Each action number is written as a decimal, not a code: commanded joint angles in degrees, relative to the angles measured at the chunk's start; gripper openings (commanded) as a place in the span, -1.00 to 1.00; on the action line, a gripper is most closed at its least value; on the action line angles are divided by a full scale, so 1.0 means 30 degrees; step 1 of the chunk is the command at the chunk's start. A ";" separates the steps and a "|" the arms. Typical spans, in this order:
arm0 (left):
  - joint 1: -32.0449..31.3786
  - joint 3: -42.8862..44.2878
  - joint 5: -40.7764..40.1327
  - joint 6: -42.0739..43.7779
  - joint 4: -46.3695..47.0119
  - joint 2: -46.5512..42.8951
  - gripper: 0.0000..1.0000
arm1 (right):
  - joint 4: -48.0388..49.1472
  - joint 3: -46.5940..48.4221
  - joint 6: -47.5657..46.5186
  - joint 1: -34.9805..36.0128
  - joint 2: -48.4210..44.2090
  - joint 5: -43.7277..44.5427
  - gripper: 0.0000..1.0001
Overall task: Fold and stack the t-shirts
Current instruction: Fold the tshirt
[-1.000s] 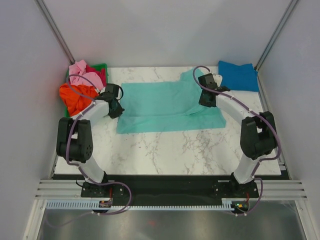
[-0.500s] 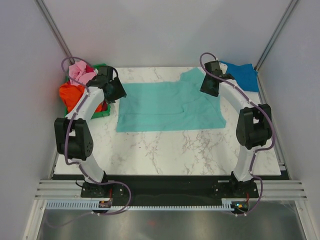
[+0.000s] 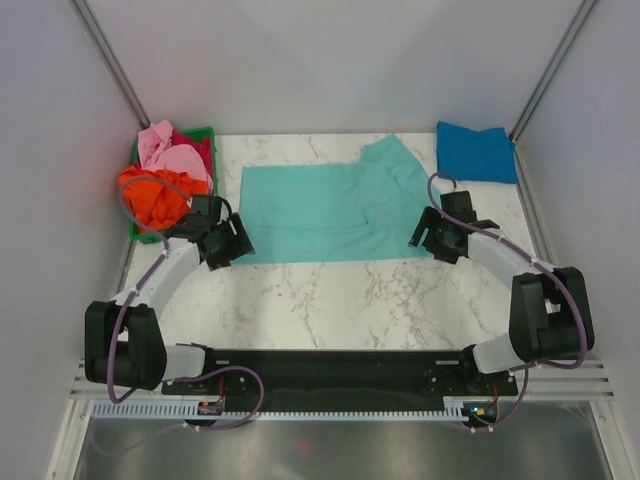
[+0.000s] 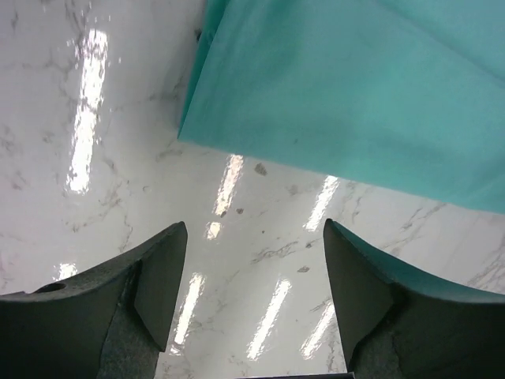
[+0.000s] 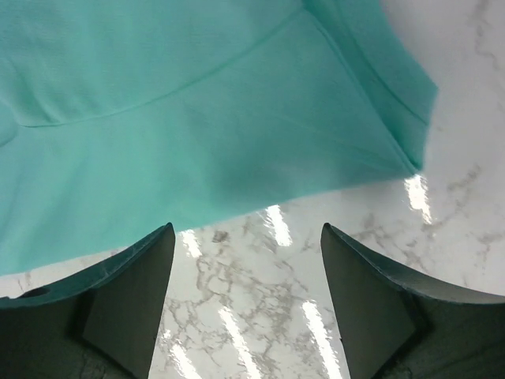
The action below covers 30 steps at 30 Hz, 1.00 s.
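A mint-teal t-shirt [image 3: 335,210] lies spread flat across the back middle of the marble table. My left gripper [image 3: 228,248] hovers open just off its near left corner; the left wrist view shows that gripper [image 4: 254,268] over bare marble with the teal corner [image 4: 339,87] ahead. My right gripper [image 3: 428,240] stands open by the near right corner; in its own view the gripper [image 5: 245,268] is empty, with the teal hem and sleeve [image 5: 197,118] ahead. A folded bright blue t-shirt [image 3: 476,152] lies at the back right. Orange [image 3: 155,195], pink [image 3: 170,150] and red t-shirts are heaped at the back left.
A green crate [image 3: 203,131] at the back left corner holds the heap of shirts. Grey walls and metal posts close in the table on three sides. Bare marble [image 3: 340,300] stretches between the teal shirt and the arm bases.
Both grippers have opened. Both arms swung to the teal shirt's far side, then drew back to its near corners.
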 commanded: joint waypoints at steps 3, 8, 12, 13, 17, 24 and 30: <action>0.0050 -0.2823 0.0147 -0.2901 0.4319 -0.1305 0.57 | 0.2163 -0.2439 0.0320 -0.1193 -0.2875 -0.0665 0.65; 0.0079 -0.4317 -0.1490 -0.3521 0.5992 -0.1336 0.64 | 0.2397 -0.3261 0.0027 -0.2337 -0.2732 -0.0957 0.64; 0.0225 -0.5256 -0.1877 -0.3551 0.7572 -0.1306 0.74 | 0.3419 -0.3526 0.0027 -0.3621 -0.1971 -0.1367 0.64; 0.0254 -0.5461 -0.1760 -0.3522 0.8011 -0.1307 0.74 | 0.3568 -0.3526 0.0056 -0.3801 -0.1476 -0.1542 0.64; 0.0342 -0.6106 -0.1640 -0.3463 0.9333 -0.1104 0.76 | 0.4564 -0.3584 0.0261 -0.4681 -0.0330 -0.2626 0.62; 0.0664 -0.6137 -0.1787 -0.4019 1.0358 0.1033 0.67 | 0.5998 -0.3730 0.0349 -0.5062 0.1457 -0.2774 0.37; 0.0723 -0.6606 -0.1904 -0.4254 1.1062 0.1535 0.07 | 0.6323 -0.3994 0.0232 -0.5209 0.1898 -0.3097 -0.37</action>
